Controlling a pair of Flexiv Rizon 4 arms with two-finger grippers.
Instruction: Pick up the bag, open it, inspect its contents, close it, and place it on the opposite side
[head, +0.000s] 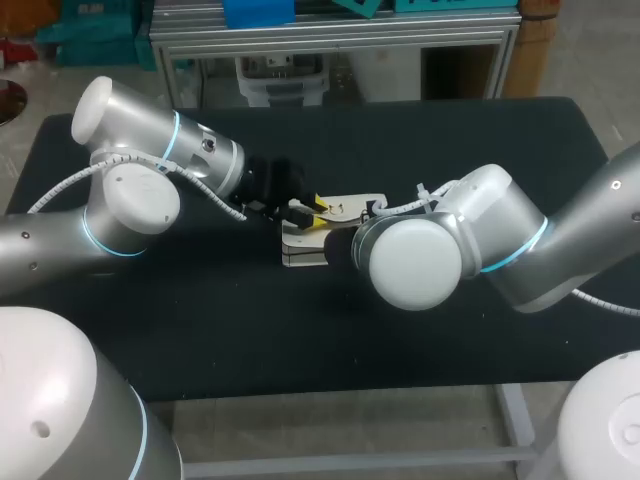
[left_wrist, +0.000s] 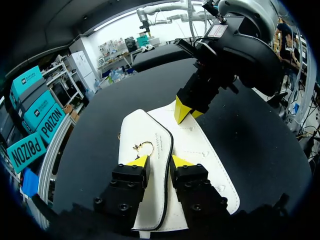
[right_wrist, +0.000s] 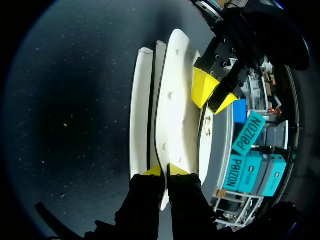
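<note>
Bag (left_wrist: 195, 145): flat, white, stitched panels, lying near the middle of the black table (head: 450, 140), well apart from every edge, bare tabletop all round. Left gripper (left_wrist: 159, 162): fingers clamp the black-trimmed flap (left_wrist: 142, 130) from both sides. Right gripper (right_wrist: 164, 171): fingers pinch a panel at the bag's opposite end. A gold ring (left_wrist: 145, 146) hangs on the flap. In the head view, both wrists hide most of the bag.

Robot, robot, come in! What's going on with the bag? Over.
Right gripper jaws shut on the bag edge. Left gripper at its flap, hold unclear. Bag on the table, wrists blocking most of it in the head view.
</note>
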